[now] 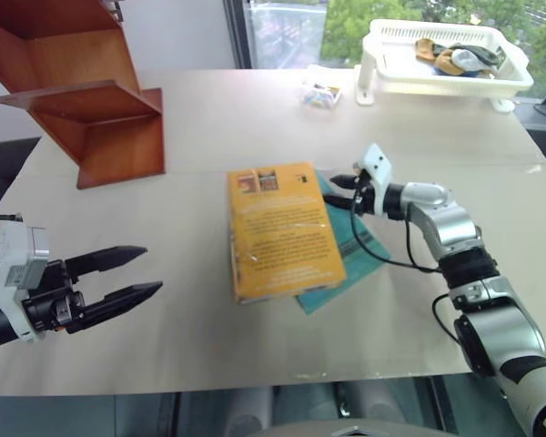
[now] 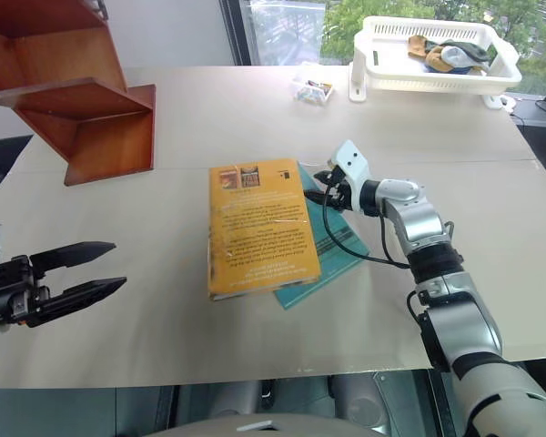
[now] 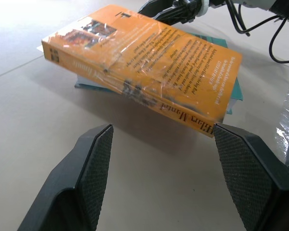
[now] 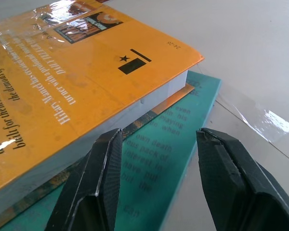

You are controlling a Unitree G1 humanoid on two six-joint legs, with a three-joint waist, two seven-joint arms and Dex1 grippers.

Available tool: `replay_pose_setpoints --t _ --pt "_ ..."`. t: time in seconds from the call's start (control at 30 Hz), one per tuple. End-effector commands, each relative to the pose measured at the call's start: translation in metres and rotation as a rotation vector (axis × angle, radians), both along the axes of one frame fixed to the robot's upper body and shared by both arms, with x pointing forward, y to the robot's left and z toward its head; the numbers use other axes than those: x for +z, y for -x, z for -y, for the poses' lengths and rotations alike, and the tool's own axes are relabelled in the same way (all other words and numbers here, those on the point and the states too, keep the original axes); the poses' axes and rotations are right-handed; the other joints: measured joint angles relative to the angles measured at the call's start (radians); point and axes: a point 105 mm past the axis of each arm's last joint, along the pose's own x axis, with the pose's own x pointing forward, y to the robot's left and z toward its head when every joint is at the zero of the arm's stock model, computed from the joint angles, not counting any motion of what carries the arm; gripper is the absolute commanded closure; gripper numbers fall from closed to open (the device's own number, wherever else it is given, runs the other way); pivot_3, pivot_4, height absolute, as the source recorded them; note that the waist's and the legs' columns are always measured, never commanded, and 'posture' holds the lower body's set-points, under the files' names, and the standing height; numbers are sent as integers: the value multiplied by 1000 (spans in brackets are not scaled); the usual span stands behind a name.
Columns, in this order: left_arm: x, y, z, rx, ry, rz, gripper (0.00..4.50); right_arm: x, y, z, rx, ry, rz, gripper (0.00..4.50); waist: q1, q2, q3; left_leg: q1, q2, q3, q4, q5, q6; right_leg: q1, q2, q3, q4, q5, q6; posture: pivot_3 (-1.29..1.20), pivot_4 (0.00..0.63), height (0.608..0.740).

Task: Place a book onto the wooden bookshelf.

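A: Surface? B: One wide beige table (image 1: 209, 118), matte, with a faint seam running across it (about level with the far third).

A: Behind it? B: A large window (image 1: 282, 32) with a dark frame; green foliage outside, daylight coming in. Left of the window, a plain pale wall (image 1: 177, 32).

A: Lighting? B: Even and soft; shadows on the tabletop are weak.

A: Below the near edge? B: A grey floor (image 1: 209, 414), dim.

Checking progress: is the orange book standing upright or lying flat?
Lying flat: the orange book rests cover-up on a teal book on the table.
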Motion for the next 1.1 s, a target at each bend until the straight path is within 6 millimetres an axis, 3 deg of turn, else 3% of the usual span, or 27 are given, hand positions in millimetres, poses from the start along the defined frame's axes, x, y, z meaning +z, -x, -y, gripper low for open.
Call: replay_pose_setpoints --t 0.03,0.17,0.3,0.5,0.67,0.87,1.1 --pt "-1 -3 3 -7 -8 19 1022 12 -2 0 5 -20 57 2043 1 0 0 0 0 0 0 0 0 0 0 0 0 0 0 0 150 740" --pt "-12 -16 2 67 28 -13 1022 17 -3 22 -42 -13 71 2043 4 0 0 0 0 0 1 0 0 0 0 0 1 0 0 0 150 740" --pt "-34 -30 1 147 168 -118 1022 26 8 59 -68 31 102 2043 13 1 0 0 -1 -2 2 0 0 2 -1 -2 0 0 0 0 150 740" --pt "-61 -46 16 159 404 -309 1022 37 66 99 56 78 64 2043 27 2 1 -1 0 -4 3 0 1 4 -1 -4 -1 0 0 0 150 740" --pt "-62 -63 41 96 698 -463 1022 53 113 126 119 67 20 2043 26 2 1 1 -1 -7 7 0 1 9 -1 -7 -1 0 0 0 150 740" --pt "-70 -84 64 40 879 -629 1022 70 158 138 183 40 -62 2043 28 2 0 2 -2 -8 11 0 1 11 0 -8 2 0 1 0 150 740" --pt "-85 -115 81 28 930 -728 1022 77 168 141 140 21 10 2043 31 1 -1 2 -3 -8 13 0 1 11 1 -8 3 0 1 0 150 740"
